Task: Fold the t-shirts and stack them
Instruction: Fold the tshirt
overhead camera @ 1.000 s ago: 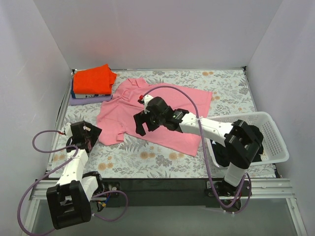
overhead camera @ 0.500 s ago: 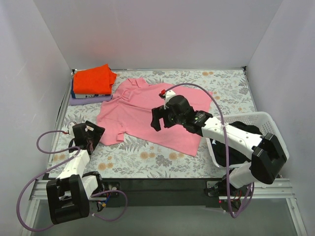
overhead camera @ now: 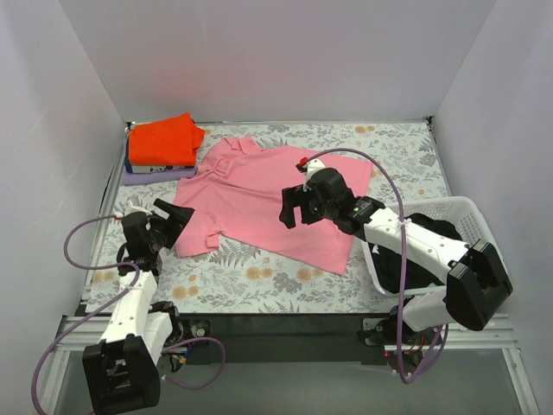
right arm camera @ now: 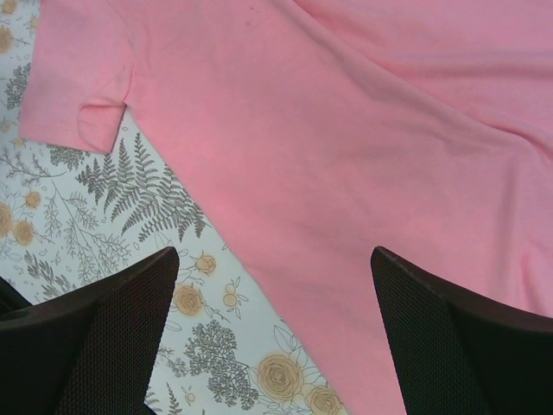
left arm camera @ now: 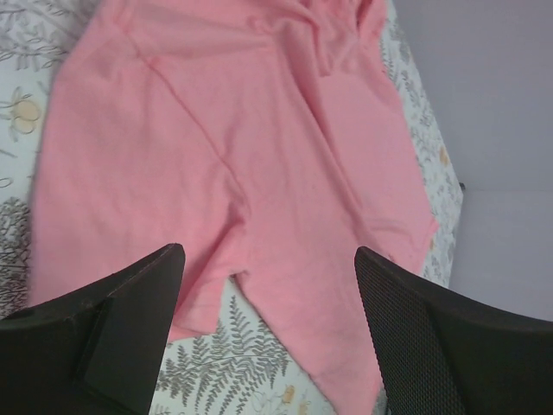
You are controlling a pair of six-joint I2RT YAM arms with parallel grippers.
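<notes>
Floral-print table (overhead camera: 259,285) boxed in by plain white walls. Spread flat across its middle, collar toward the far-left corner and hem toward the right, the light pink t-shirt (overhead camera: 251,186), a little wrinkled, with no fold made in it yet. Beyond its collar, in that corner, a finished stack: the orange-red t-shirt (overhead camera: 164,138) folded on top of a navy-and-white garment and a lavender one (overhead camera: 155,176). Hovering over the pink shirt's right half, the right gripper (overhead camera: 292,210), fingers spread wide, holding nothing and clear of the cloth in its wrist view. Just beside the near-left sleeve and aimed at it, the left gripper (overhead camera: 173,220), likewise wide open and empty. At the right edge, a white mesh basket (overhead camera: 488,251) with dark cloth (overhead camera: 390,275) inside, too hidden by the arm to identify. By the look of it, partly done: some garments already stacked, the pink one awaiting every fold and then a place on the stack.
</notes>
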